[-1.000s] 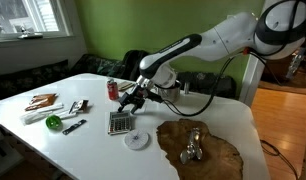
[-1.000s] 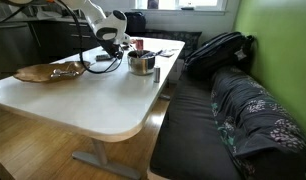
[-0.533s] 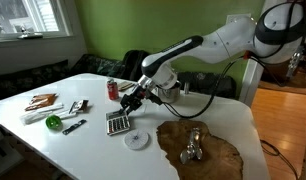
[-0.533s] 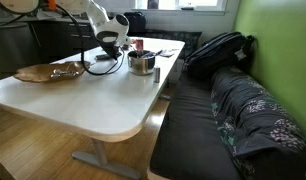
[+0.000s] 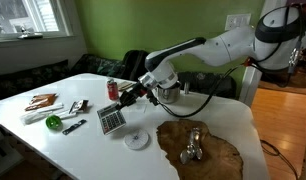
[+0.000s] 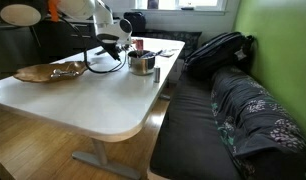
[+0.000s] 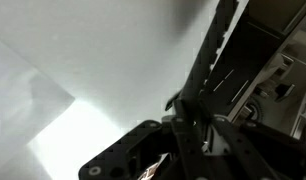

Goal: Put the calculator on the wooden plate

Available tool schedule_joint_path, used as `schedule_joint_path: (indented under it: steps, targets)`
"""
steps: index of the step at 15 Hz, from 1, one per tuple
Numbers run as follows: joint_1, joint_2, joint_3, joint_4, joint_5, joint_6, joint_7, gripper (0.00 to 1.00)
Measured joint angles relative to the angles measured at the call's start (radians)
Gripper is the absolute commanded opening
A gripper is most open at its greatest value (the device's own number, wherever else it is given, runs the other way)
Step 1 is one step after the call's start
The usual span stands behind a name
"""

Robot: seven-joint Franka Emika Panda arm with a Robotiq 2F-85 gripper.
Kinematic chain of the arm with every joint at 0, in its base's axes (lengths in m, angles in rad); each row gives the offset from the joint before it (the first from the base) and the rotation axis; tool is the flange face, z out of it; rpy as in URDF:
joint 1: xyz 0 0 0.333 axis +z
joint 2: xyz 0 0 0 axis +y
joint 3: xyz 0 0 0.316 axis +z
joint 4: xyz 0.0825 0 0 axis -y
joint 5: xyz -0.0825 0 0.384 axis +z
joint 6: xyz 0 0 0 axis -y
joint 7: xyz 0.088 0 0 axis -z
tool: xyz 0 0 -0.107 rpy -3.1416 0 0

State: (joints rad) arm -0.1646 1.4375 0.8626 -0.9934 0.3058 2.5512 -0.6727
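Observation:
In an exterior view the calculator (image 5: pixel 111 120), a dark grey keyed slab, hangs tilted just above the white table (image 5: pixel 33 145). My gripper (image 5: pixel 127 99) is shut on its upper right edge. The wrist view shows the calculator (image 7: pixel 215 50) edge-on as a thin dark slab that runs up from between the jaws of my gripper (image 7: pixel 188 115). The wooden plate (image 5: pixel 221 152), a brown irregular slab, lies at the table's near right, well to the right of the calculator. The same wooden plate (image 6: pixel 38 73) shows at the left of the table, with my gripper (image 6: pixel 111 46) beyond it.
A shiny metal piece (image 5: pixel 193 148) lies on the wooden plate. A round white disc (image 5: pixel 137 139) sits between calculator and plate. A red can (image 5: pixel 112 89), a green object (image 5: pixel 53 122) and tools (image 5: pixel 77 106) lie further left. A steel pot (image 6: pixel 142 64) stands near the arm.
The jaws have closed on the calculator's edge. The calculator has tipped up off the table and shifted a little to the left with the gripper.

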Motion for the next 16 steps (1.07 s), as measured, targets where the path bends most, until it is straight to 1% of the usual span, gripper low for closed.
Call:
schedule_joint_path:
  steps: [2,5,10,11,13,16]
  targets:
    - [-0.011,0.010,0.030,-0.001,0.000,0.000,-0.036,0.04]
    - [-0.017,0.002,0.069,-0.008,0.000,-0.001,-0.046,0.04]
    - [-0.042,-0.062,0.144,-0.064,0.000,-0.057,-0.043,0.04]
    - [-0.050,-0.087,0.146,-0.084,-0.001,-0.066,-0.031,0.04]
    - [-0.072,-0.161,0.123,-0.150,-0.016,-0.110,0.035,0.04]
    - [-0.137,-0.279,0.090,-0.289,-0.025,-0.192,0.100,0.04]
